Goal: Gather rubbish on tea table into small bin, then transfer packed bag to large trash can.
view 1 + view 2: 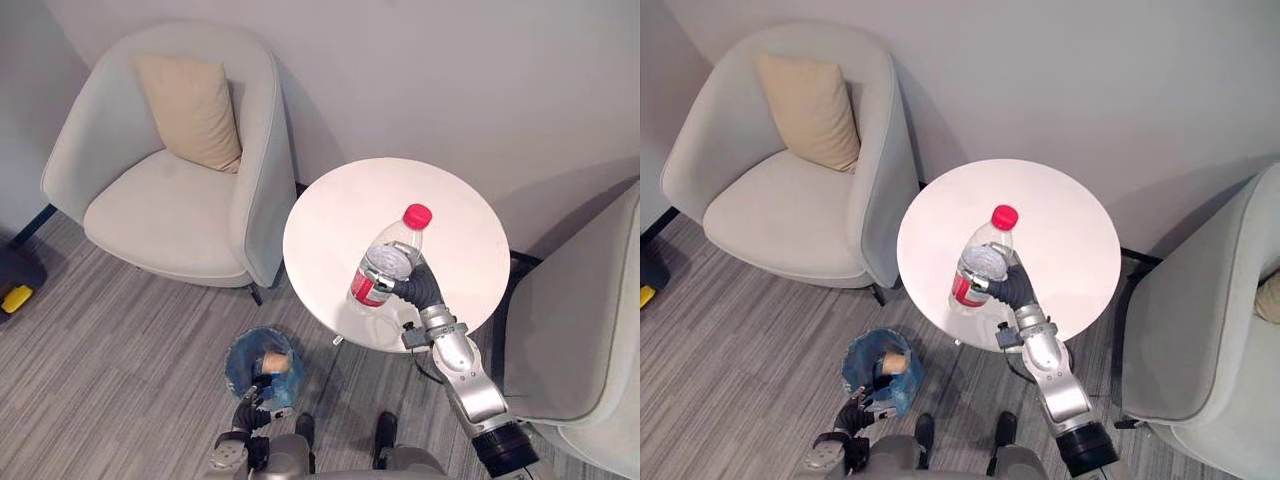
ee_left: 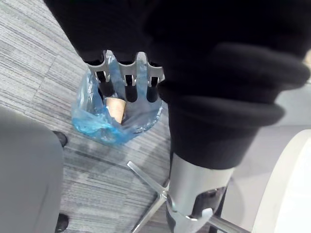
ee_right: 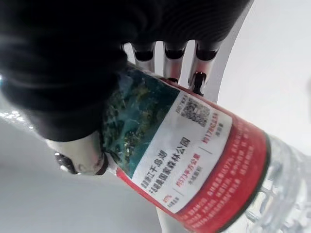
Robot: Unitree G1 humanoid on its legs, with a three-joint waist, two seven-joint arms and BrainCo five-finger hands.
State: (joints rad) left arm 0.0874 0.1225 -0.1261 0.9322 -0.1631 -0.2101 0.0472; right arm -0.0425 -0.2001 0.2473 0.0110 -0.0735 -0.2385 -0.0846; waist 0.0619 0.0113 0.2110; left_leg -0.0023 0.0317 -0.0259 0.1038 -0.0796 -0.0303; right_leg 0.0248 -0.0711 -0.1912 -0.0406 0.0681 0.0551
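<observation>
Right hand [image 1: 414, 286] has its fingers curled round the clear red-capped bottle [image 1: 398, 240], tilted over the round white table [image 1: 340, 205]. Left hand [image 1: 255, 402] is in the air, well above the blue-bagged bin [image 1: 243, 357] on the floor, which holds a paper cup [image 1: 273, 361]. That hand is open.

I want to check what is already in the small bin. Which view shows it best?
The left wrist view: the small bin, lined with a blue bag, is seen close from above, with a tan item inside. Both eye views show it smaller, on the floor below the left hand.
</observation>
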